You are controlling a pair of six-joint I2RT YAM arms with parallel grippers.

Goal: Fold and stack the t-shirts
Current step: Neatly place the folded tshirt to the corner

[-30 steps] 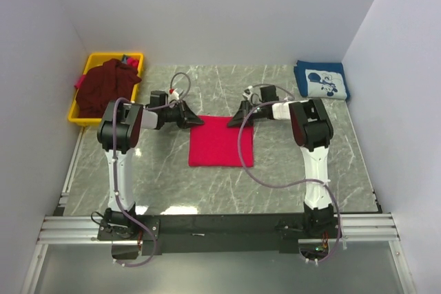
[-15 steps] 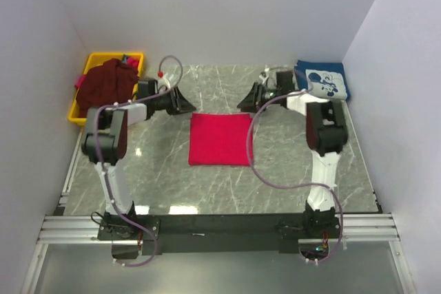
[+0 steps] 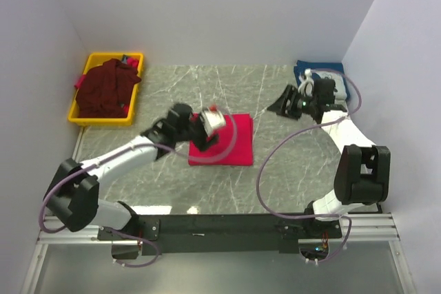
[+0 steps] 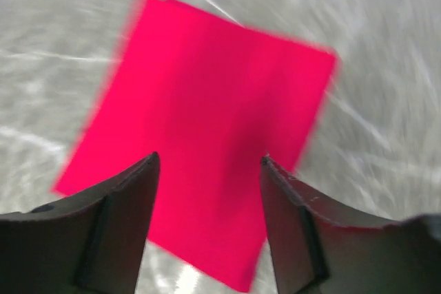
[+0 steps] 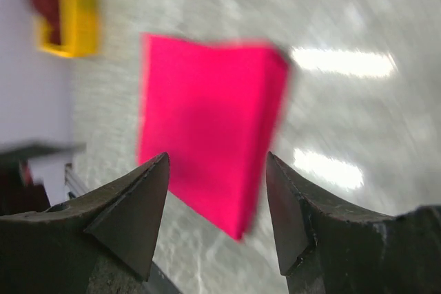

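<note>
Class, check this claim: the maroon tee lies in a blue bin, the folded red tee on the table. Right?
No: the bin is yellow, not blue, as the top view shows. The maroon tee and red tee are as stated.

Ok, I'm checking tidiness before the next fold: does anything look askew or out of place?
Only the maroon t-shirt: it sits unfolded in a heap in the yellow bin at the far left, cloth hanging over the rim. The red t-shirt lies folded flat and square mid-table; nothing looks spilled or damaged.
</note>
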